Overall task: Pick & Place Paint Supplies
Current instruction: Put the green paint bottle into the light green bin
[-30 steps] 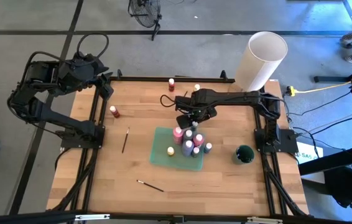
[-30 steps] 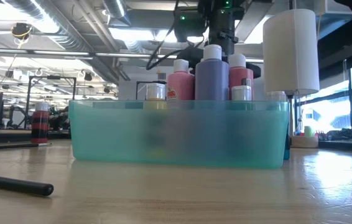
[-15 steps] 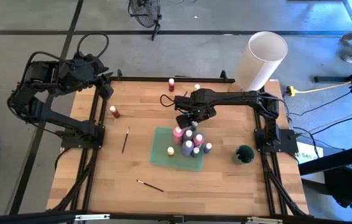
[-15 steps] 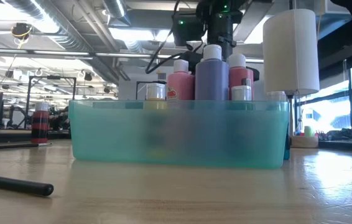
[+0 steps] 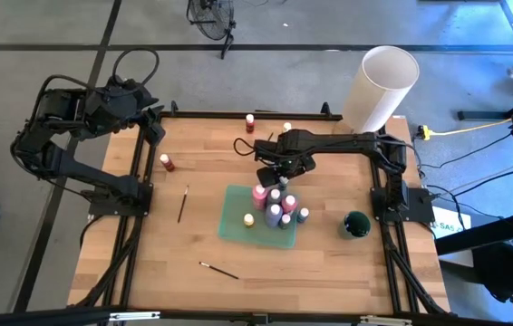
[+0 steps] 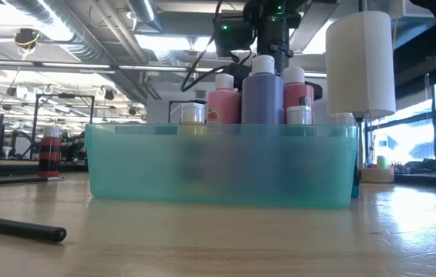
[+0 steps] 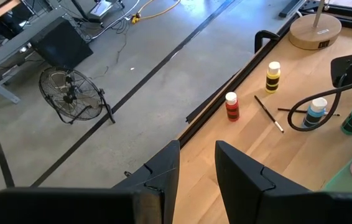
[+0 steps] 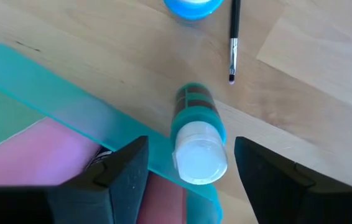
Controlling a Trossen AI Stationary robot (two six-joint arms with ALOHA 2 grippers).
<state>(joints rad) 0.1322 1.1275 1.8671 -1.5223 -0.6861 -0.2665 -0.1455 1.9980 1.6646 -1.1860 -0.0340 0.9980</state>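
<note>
**Hazard notice: grasping a bottle beside the tray wall**

**Tool state.** The right tool [image 8: 189,149] hangs above the far edge of the teal tray [image 8: 51,102]. Its fingers are spread and grip nothing. A green paint bottle [image 8: 198,130] with a white cap stands upright between them, with a gap on each side. The left tool [image 7: 198,149] waits off the worktop's [image 5: 329,272] far left corner, fingers slightly apart and empty.

**Location of the workpiece.** The green bottle stands on the worktop, just outside the tray wall and directly under the right tool. A pink bottle [image 8: 51,155] inside the tray lies close to one finger. A blue bottle [image 8: 191,5] and a thin brush [image 8: 233,37] lie on the worktop ahead of the tool, clear of the fingers.

**Probable faults.**
1. Finger strikes the tray wall. The wall runs under the tool's tray-side finger. A descent in this position likely lands that finger on the rim, which shifts or tips the tray and its packed bottles.
2. Cap-only grip. The cap is smooth and rounded. Closing too high probably lets the bottle slip or swing during the lift.
3. Off-centre closure. If one finger touches first, the bottle may topple against the wall or roll toward the brush.
4. Crowded placement. The bottles in the tray stand tightly grouped. Lowering the green bottle among them risks knocking a neighbour over.
</note>
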